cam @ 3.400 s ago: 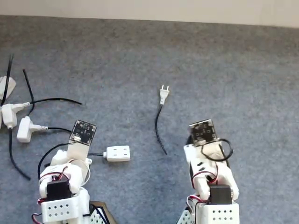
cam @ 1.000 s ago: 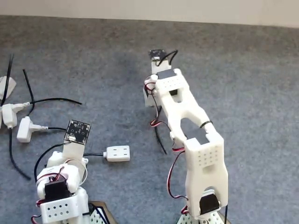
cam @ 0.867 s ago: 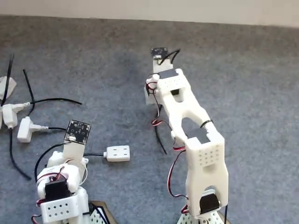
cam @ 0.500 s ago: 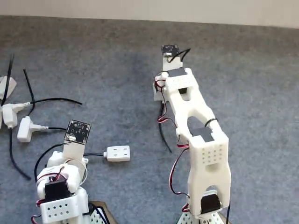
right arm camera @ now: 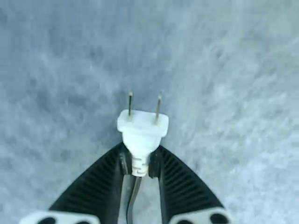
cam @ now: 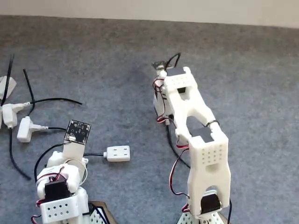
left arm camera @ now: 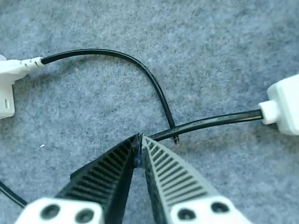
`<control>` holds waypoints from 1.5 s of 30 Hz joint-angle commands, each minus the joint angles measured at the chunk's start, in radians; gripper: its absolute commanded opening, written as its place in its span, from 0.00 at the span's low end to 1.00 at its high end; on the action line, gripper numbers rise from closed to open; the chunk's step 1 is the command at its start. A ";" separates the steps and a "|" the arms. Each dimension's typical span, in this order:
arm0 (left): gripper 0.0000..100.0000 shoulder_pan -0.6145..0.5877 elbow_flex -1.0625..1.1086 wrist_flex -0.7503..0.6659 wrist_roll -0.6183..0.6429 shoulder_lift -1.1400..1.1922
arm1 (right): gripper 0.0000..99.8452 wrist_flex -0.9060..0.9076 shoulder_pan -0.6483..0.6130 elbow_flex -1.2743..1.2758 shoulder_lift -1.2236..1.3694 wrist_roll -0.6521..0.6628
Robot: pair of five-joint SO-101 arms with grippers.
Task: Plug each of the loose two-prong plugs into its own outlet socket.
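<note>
Right pincer (right arm camera: 140,168) pinching white plug (right arm camera: 141,130) by neck. Left pincer (left arm camera: 140,138) pressed together, tips beside black cord (left arm camera: 205,122).

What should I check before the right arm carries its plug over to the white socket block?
1. Plug held in right pincer: ok.
2. Prongs straight, pointing away from the pincer: ok.
3. Socket block lying free on the carpet, nothing plugged in: ok.
4. Plug's cord clear of the right arm: cannot tell, it runs under the arm.
5. Left pincer steadying the block's cord: cannot tell; shut, tips at the cord.
</note>
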 commanded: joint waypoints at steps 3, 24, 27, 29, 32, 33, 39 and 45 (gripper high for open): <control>0.00 -0.010 0.016 -0.012 0.003 -0.012 | 0.01 0.012 -0.042 0.165 -0.318 0.037; 0.00 -0.012 0.016 -0.011 0.003 -0.012 | 0.01 -0.496 -0.071 1.468 -1.173 0.486; 0.00 -0.012 0.016 -0.011 0.003 -0.012 | 0.01 -0.564 -0.070 1.471 -1.087 0.476; 0.00 -0.012 0.016 -0.011 0.003 -0.012 | 0.01 -0.616 -0.070 1.475 -1.046 0.431; 0.00 -0.012 0.016 -0.011 0.003 -0.012 | 0.01 -0.631 -0.070 1.471 -1.024 0.388; 0.00 -0.012 0.016 -0.011 0.003 -0.012 | 0.01 -0.631 -0.070 1.474 -1.032 0.384; 0.00 -0.012 0.016 -0.011 0.003 -0.012 | 0.01 -0.631 -0.070 1.497 -1.090 0.379; 0.00 -0.012 0.016 -0.011 0.003 -0.012 | 0.01 -0.585 -0.068 1.529 -1.133 0.379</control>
